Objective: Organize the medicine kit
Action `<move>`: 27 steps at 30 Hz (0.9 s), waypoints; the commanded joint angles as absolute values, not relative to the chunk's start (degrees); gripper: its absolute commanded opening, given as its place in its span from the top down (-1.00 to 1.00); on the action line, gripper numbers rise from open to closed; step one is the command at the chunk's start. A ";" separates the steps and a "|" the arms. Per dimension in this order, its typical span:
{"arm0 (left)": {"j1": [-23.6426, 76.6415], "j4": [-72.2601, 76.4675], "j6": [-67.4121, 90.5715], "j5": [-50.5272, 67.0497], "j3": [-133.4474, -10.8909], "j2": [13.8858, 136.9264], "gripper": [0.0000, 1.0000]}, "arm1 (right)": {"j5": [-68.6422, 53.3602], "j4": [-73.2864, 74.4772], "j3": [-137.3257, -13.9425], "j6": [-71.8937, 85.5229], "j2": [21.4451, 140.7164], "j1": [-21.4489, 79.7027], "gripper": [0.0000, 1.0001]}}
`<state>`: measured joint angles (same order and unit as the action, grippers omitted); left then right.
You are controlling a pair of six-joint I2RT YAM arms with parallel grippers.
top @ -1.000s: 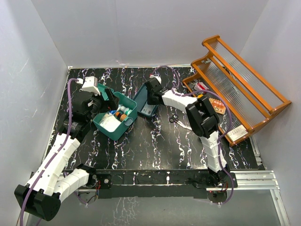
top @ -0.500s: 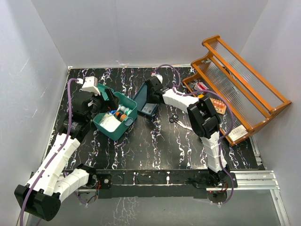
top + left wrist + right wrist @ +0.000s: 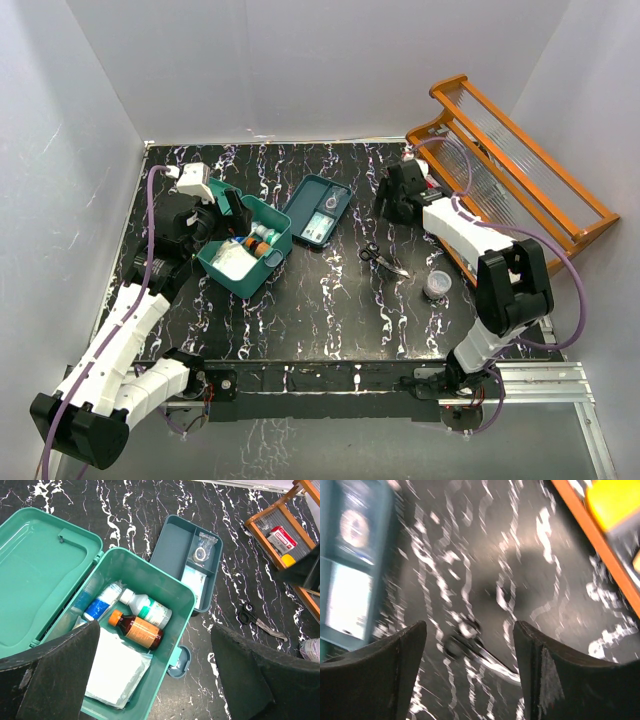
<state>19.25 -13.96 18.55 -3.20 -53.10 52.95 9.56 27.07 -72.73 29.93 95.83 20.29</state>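
Note:
The medicine kit (image 3: pixel 247 262) is a teal box standing at the table's left with its lid (image 3: pixel 40 570) swung open. Inside lie a brown bottle with an orange cap (image 3: pixel 136 629), a white bottle (image 3: pixel 147 607), a blue tube (image 3: pixel 100 607) and a white gauze pack (image 3: pixel 117 670). My left gripper (image 3: pixel 154 628) hovers open above the box, holding nothing; in the top view the left gripper (image 3: pixel 222 212) is over the lid side. My right gripper (image 3: pixel 469 625) is open and empty above the scissors (image 3: pixel 475 650), and the right gripper (image 3: pixel 388 203) stands near the orange rack.
A flat dark-teal divided tray (image 3: pixel 318 210) with small packets lies just right of the kit. Scissors (image 3: pixel 383 258) and a small jar (image 3: pixel 437 284) lie on the marble table. The orange wooden rack (image 3: pixel 510 190) leans at the right edge, with a yellow item (image 3: pixel 615 500) inside.
My right gripper opened, let go of the divided tray and swung right toward the rack. The tray now lies flat. The left arm has stayed put.

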 commanded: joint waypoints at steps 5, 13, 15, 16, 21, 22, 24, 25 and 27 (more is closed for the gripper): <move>19.14 -12.79 18.37 -1.69 -55.26 52.18 -0.83 | 8.03 31.83 -62.25 24.89 91.67 21.18 -0.62; 19.07 -11.56 19.07 -0.11 -54.85 52.72 -0.83 | 0.39 30.95 -60.81 22.69 94.98 21.16 -0.59; 19.07 -11.31 18.93 -0.12 -54.76 52.78 -0.84 | -1.40 31.07 -60.30 22.72 95.03 21.23 -0.57; 19.07 -11.26 18.83 -0.19 -54.76 52.82 -0.84 | -2.05 31.35 -59.92 22.92 94.99 21.21 -0.55; 19.07 -10.69 18.15 -0.73 -54.61 53.09 -0.84 | -3.00 31.72 -57.56 22.90 94.44 21.24 -0.50; 19.07 -10.58 18.11 -0.75 -54.59 53.23 -0.84 | -2.88 32.10 -57.41 22.90 94.48 21.22 -0.49; 19.07 -10.35 18.11 -0.70 -54.51 53.34 -0.84 | -2.94 32.35 -57.02 23.06 94.29 21.24 -0.47; 19.07 -10.29 18.11 -0.70 -54.49 53.48 -0.84 | -3.29 32.41 -56.64 23.15 94.11 21.34 -0.45; 19.08 -10.15 17.98 -0.70 -54.47 53.48 -0.85 | -3.78 32.46 -56.02 23.43 93.80 21.54 -0.42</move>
<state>19.25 -11.94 18.59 -0.99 -53.15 53.32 -2.13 32.95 -57.49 23.62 94.83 21.28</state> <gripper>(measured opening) 0.920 0.725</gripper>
